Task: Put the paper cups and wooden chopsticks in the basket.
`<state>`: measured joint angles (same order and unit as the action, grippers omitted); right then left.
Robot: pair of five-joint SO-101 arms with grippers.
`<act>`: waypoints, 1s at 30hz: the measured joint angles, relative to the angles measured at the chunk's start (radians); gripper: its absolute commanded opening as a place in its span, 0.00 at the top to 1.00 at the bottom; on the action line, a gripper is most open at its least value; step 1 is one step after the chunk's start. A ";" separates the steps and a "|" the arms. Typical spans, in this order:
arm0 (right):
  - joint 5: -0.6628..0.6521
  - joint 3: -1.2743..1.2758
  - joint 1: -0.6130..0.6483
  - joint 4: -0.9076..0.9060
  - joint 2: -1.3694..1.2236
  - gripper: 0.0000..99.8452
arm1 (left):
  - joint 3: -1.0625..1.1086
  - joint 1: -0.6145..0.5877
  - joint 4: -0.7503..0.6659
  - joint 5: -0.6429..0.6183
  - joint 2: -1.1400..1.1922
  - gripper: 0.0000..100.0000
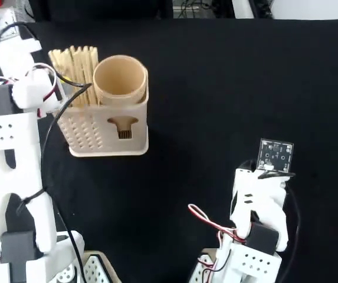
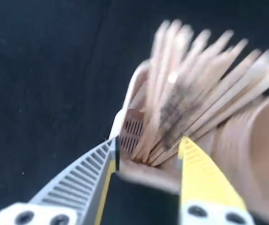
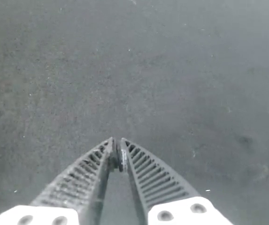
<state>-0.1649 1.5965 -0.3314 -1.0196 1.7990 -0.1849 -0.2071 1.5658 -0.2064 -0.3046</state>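
A cream perforated basket [image 1: 107,135] stands at the back left of the black table. A bundle of wooden chopsticks [image 1: 77,65] stands in its left half and a stack of paper cups [image 1: 120,79] in its right half. My left gripper [image 2: 148,140] is open just above the basket's left rim [image 2: 129,126], its fingers astride the lower ends of the chopsticks [image 2: 195,79] without touching them, the cups [image 2: 261,145] beside them. My right gripper [image 3: 117,143] is shut on nothing, low over bare table at the front right, far from the basket.
The left arm [image 1: 9,153] stands along the table's left edge with its cables [image 1: 62,100] hanging against the basket. The right arm [image 1: 260,200] is folded near the front edge. Black cloth [image 1: 227,88] covers the table to the right of the basket.
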 measured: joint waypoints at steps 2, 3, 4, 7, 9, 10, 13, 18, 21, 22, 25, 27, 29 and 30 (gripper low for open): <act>0.000 0.000 0.012 0.000 0.000 0.99 | -0.061 0.002 0.041 0.000 -0.002 0.78; 0.000 0.000 0.015 0.000 0.000 0.99 | -0.091 0.002 0.063 0.000 -0.002 0.78; 0.000 0.000 0.015 0.000 0.000 0.99 | -0.117 0.002 0.083 0.000 -0.002 0.78; 0.000 0.000 0.015 0.000 0.000 0.99 | -0.192 0.002 0.140 0.000 -0.002 0.78; 0.000 0.000 0.020 0.000 0.000 0.99 | -0.236 0.002 0.170 0.000 -0.002 0.78; 0.000 0.000 0.026 0.000 0.000 0.99 | -0.253 0.002 0.180 0.000 -0.003 0.78; 0.000 0.002 0.043 0.000 0.000 0.99 | -0.285 0.002 0.189 0.000 -0.009 0.78; 0.000 0.014 0.046 0.000 0.000 0.99 | -0.288 0.002 0.190 0.015 -0.089 0.78; 0.000 0.018 0.048 0.000 0.000 0.99 | -0.288 0.002 0.190 0.044 -0.193 0.78; 0.000 0.018 0.048 0.000 0.000 0.99 | -0.288 0.002 0.190 0.051 -0.235 0.78; 0.000 0.018 0.048 0.000 0.000 0.99 | -0.278 0.002 0.190 0.061 -0.374 0.78; 0.000 0.018 0.048 0.000 0.000 0.99 | -0.242 0.002 0.190 0.077 -0.473 0.78; 0.000 0.020 0.048 0.000 0.000 0.98 | -0.187 0.002 0.190 0.118 -0.562 0.78; -0.005 0.029 0.048 0.000 0.000 0.98 | -0.153 0.002 0.190 0.132 -0.608 0.78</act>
<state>-0.1695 1.6256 -0.2839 -1.0196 1.7990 -0.3383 -0.2056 1.7561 -0.0744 -0.9122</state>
